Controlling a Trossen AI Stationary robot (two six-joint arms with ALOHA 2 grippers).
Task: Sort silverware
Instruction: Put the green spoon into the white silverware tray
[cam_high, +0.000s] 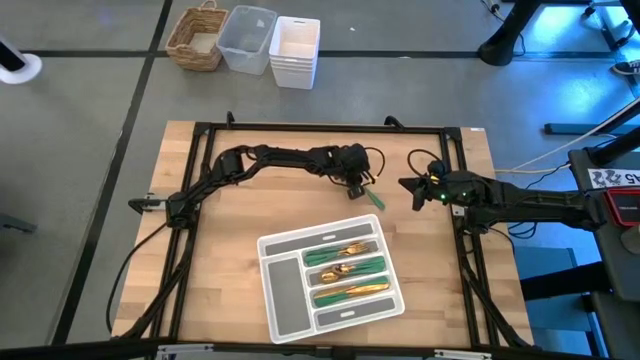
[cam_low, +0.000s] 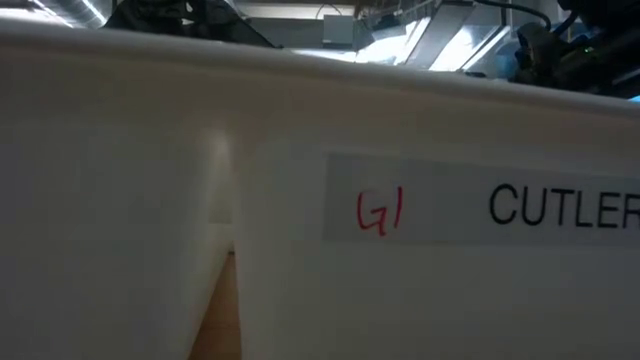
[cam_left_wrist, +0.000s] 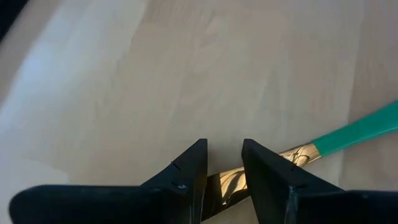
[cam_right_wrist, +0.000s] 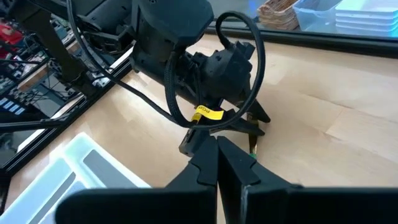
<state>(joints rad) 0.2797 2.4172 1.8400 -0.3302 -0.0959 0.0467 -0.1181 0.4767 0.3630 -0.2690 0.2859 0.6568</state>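
Where the left gripper reaches down to the tabletop, its fingers straddle the gold head of one utensil, green handle trailing toward the right gripper, which waits closed nearby. Sorted silverware fills three compartments of the tray; the count is unclear.
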